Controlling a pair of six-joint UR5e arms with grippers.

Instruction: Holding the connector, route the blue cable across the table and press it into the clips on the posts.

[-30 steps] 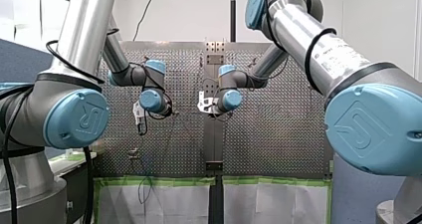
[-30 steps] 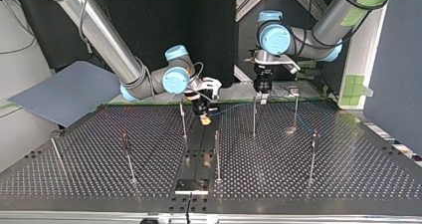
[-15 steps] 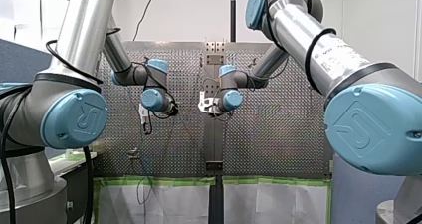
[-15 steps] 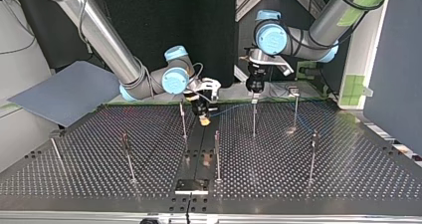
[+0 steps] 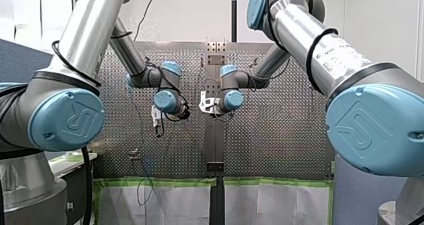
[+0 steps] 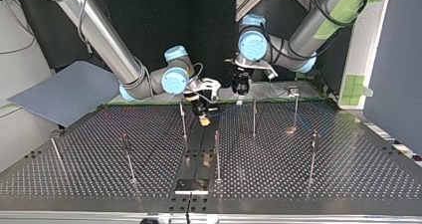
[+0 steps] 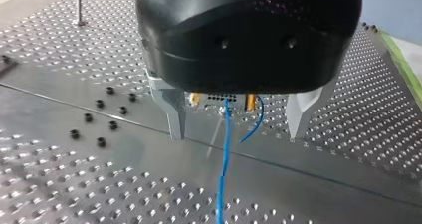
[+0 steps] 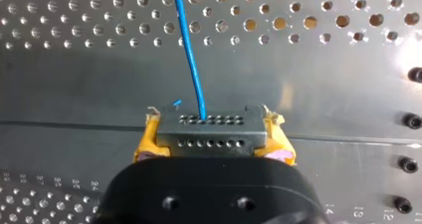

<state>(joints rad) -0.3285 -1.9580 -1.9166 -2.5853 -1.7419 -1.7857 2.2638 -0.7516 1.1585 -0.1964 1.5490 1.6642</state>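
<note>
My right gripper (image 8: 211,147) is shut on the grey connector (image 8: 209,131), held between its yellow pads (image 8: 146,145). The blue cable (image 8: 191,59) leaves the connector's top and runs ahead over the perforated table. In the top view my right gripper (image 6: 203,115) hangs low over the table's central strip. My left gripper (image 6: 240,87) hovers close beside it, above the table's far edge. In the left wrist view its metal fingers (image 7: 174,112) stand open, and the blue cable (image 7: 224,154) runs between them without touching. The connector (image 7: 221,99) shows beyond them.
Several thin posts stand on the table (image 6: 348,174): one (image 6: 183,119) beside my right gripper, one (image 6: 254,117) under my left arm, others (image 6: 217,154) (image 6: 312,154) nearer the camera. A dark plate (image 6: 191,185) lies at the near edge. Bolt heads (image 7: 99,103) dot the central strip.
My left arm has swung toward my right gripper, leftward in the top view, away from the post it stood over. My right gripper has stayed put with the connector.
</note>
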